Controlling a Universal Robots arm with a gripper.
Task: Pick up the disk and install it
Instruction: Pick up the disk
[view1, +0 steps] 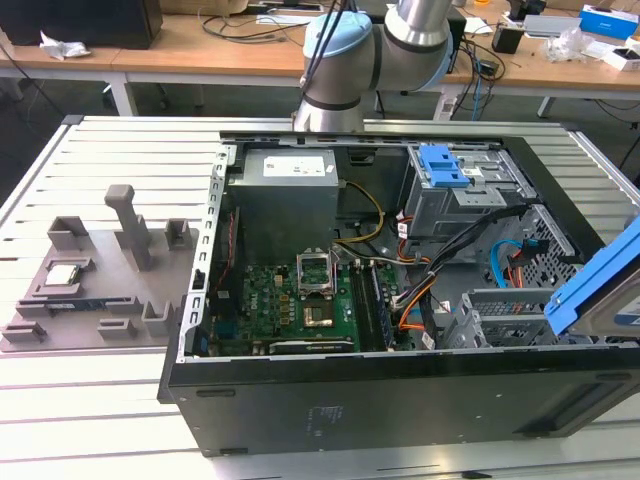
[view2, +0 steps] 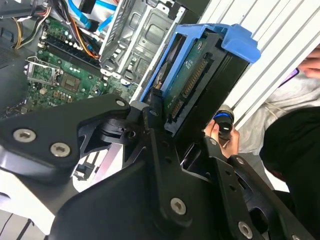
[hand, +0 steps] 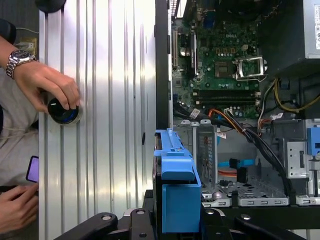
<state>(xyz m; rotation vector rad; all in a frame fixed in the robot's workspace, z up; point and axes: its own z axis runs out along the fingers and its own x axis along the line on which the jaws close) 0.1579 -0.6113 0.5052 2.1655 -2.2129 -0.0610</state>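
Over the open computer case (view1: 400, 400), at the exterior view's right edge, the disk (view1: 600, 290) hangs tilted in its blue frame, clear of the empty drive cage (view1: 500, 312) just below it. Trouble would most likely come from that tilt. A frame corner could catch the cage wall or snag the blue and orange cables (view1: 500, 262) close by, and a skewed entry could jam the disk. A person's hand (hand: 47, 82) rests on the slatted table (hand: 115, 100) beside the case, where a wide swing might reach it. In the second wrist view the gripper (view2: 182, 122) has its jaws clamped on opposite sides of the disk, connector end toward the camera.
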